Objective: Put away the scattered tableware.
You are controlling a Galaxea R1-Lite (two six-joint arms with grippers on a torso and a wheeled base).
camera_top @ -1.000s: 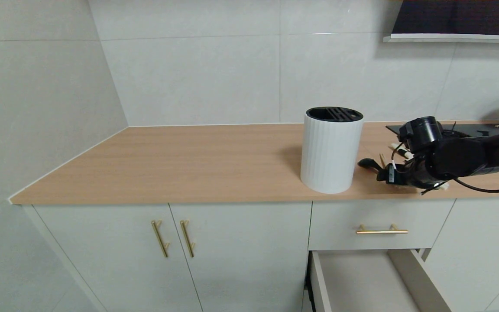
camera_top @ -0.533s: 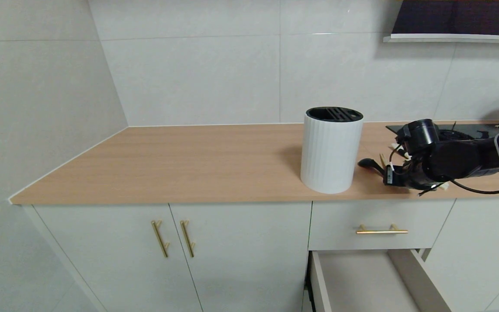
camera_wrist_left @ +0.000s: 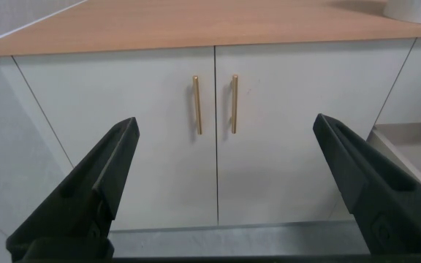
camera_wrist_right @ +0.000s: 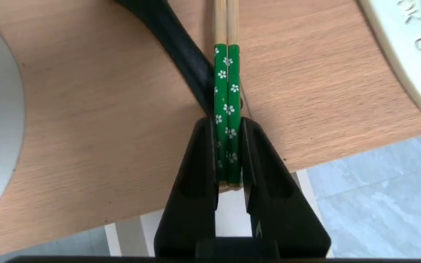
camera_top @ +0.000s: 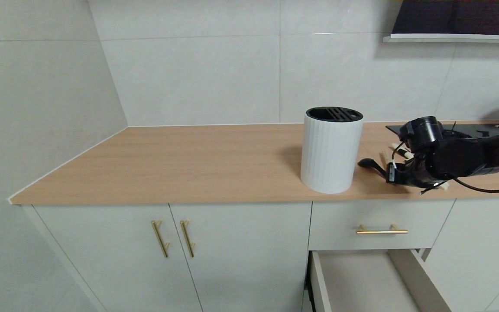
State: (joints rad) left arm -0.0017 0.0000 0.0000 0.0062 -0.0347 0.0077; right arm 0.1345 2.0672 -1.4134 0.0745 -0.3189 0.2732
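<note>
Now the right gripper (camera_top: 389,177) sits a touch farther from the white ribbed cylindrical holder with a black slotted top (camera_top: 331,151) than a second ago. Its wrist, which dipped half a second ago, is back at its former height, and the holder and the black plastic spoon (camera_top: 365,163) have not moved. In the right wrist view the gripper (camera_wrist_right: 227,135) has its jaws pressed onto the pair of wooden chopsticks with green flowered ends (camera_wrist_right: 225,80), pinching them at the green part. The chopsticks lie flat on the light wooden countertop (camera_top: 189,160), across the end of the spoon's black handle (camera_wrist_right: 174,51), and their green ends reach the counter's front edge. A flat white utensil (camera_wrist_right: 408,58) lies near them on the far side from the holder, also close to that edge. The holder stands near the front edge, with the spoon between it and the gripper. Left of it the wood runs wide to the tiled side wall. Below the gripper a closed drawer with a gold handle (camera_top: 381,230) sits above a pulled-out white drawer (camera_top: 405,277). The left gripper (camera_wrist_left: 224,131) hangs low before the white cabinet doors (camera_wrist_left: 283,146), its jaws spread wide.
</note>
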